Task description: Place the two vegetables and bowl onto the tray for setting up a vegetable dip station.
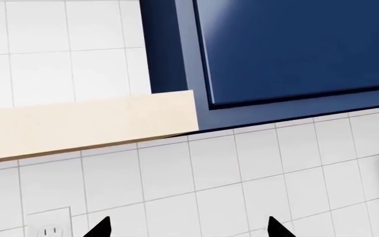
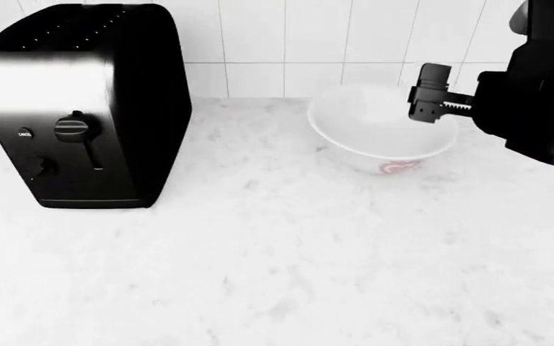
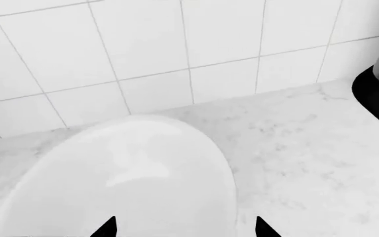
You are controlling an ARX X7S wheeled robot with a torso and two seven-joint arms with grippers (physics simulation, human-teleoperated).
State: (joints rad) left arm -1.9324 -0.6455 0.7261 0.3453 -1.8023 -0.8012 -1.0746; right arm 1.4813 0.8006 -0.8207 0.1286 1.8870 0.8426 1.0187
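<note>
The white bowl (image 2: 378,133) stands upright on the marble counter by the tiled wall, with a red-pink mark (image 2: 399,167) on its near side. My right gripper (image 2: 431,97) hovers over the bowl's far right rim. In the right wrist view the bowl (image 3: 124,177) lies just ahead of the right gripper (image 3: 184,228), which is open with nothing between its tips. The left gripper (image 1: 188,229) is open too and points at the wall with nothing in it. No vegetables are in view. I see no sure tray.
A black and silver toaster (image 2: 80,108) stands at the counter's left. A black rounded rim (image 3: 377,96) pokes in beside the bowl; I cannot tell what it is. The left wrist view shows a blue cabinet (image 1: 295,49), a beige shelf (image 1: 84,123) and a wall outlet (image 1: 48,224).
</note>
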